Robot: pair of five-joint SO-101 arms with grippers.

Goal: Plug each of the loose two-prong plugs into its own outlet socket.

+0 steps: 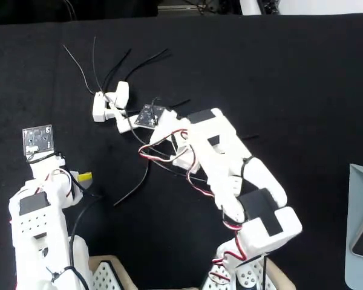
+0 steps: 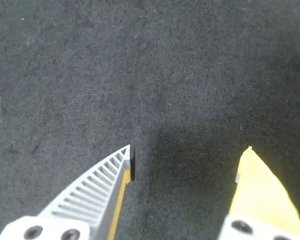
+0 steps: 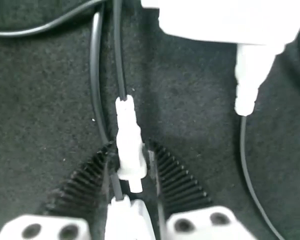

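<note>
While my left gripper (image 2: 189, 150) hangs spread wide over bare black cloth (image 2: 90, 60), my right gripper (image 3: 130, 150) is pinched narrow on a white plug (image 3: 128, 122), with my ribbed pads (image 3: 177, 175) pressing on both its sides. Its black cord (image 3: 119, 50) runs away across the cloth, beside another cord (image 3: 94, 75) (thin, also black). An outlet socket (image 3: 225, 20) lies just beyond, its white neck ending in a cord of its own.

From above, the cloth covers the whole table. One wrist camera (image 1: 150, 115) sits on my right arm near the middle, and a second wrist camera sits on my left arm at the left side. A grey tray (image 1: 360, 223) stands at the right edge. Beyond the far edge, the room shows some pale clutter (image 1: 260, 6).
</note>
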